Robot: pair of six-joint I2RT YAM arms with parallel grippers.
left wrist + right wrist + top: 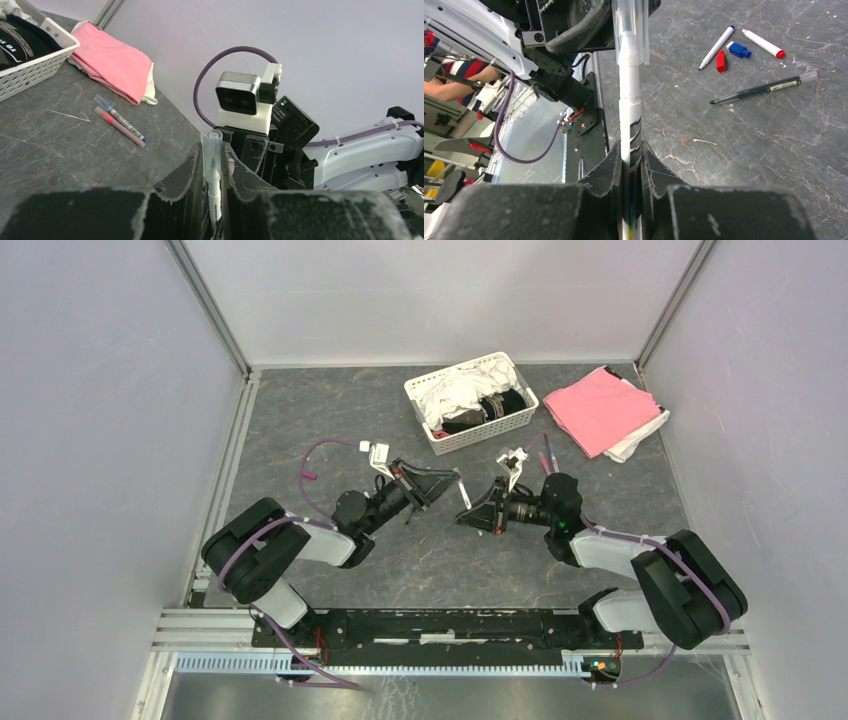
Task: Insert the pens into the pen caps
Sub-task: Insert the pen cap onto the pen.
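Note:
My left gripper (212, 150) is shut on a clear pen cap (211, 147), and a white pen (214, 195) has its dark tip inside that cap. My right gripper (629, 150) is shut on the white pen's barrel (629, 107), which runs up into the clear cap (630, 30) by the left fingers. In the top view both grippers meet at mid-table (460, 500). On the table lie a blue-tipped white pen (716, 47), a red cap (720, 61), a blue cap (739, 49), a red-ended white pen (763, 43) and a slim dark pen (764, 89).
Two more slim pens (120, 122) lie side by side near a folded pink cloth (112, 62). A white basket (478, 435) holding clothes stands at the back, with the pink cloth (600, 410) to its right. Grey walls close in the table on three sides.

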